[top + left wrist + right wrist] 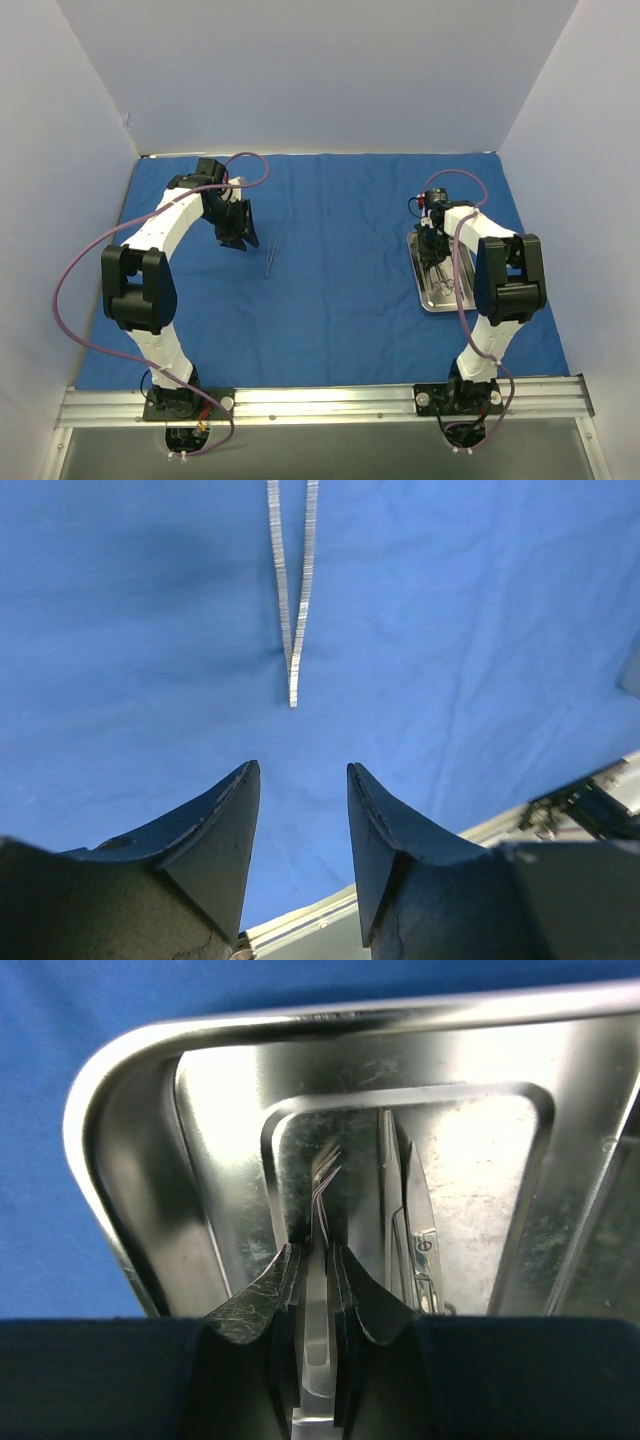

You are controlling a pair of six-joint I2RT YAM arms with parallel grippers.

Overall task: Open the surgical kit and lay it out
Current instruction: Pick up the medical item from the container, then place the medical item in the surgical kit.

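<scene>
The royal-blue cloth lies spread flat over the table. Silver tweezers lie on it left of centre; in the left wrist view the tweezers lie joined end down just ahead of my fingers. My left gripper is open and empty, just left of the tweezers. The steel tray sits on the cloth at the right. My right gripper is down in the tray, shut on a thin curved silver instrument. Another silver instrument lies beside it in the tray.
White walls enclose the table at the back and both sides. A metal rail with the arm bases runs along the near edge. Bare blue cloth lies between the tweezers and the tray.
</scene>
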